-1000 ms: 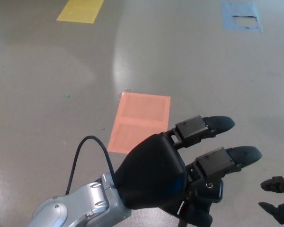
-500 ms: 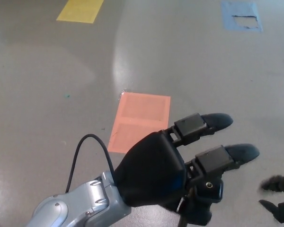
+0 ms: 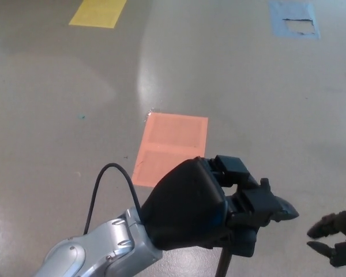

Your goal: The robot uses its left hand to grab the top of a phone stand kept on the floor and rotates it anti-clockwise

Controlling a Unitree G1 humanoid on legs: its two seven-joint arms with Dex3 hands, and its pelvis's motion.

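My left hand fills the lower middle of the head view, on its silver forearm. Its two thick fingers are curled down and closed over the top of the phone stand. Only a short piece of the stand's dark pole shows below the palm; the top itself is hidden by the hand. At the lower right edge my right hand hangs above the floor, with its fingers apart and nothing between them.
The grey floor carries an orange tape patch just beyond my left hand, a yellow patch at the far left and a torn blue patch at the far right. A black cable loops from the forearm.
My left hand's fingers, stretched out before, have curled down and closed around the top of the stand. The right hand has drifted slightly left and up.
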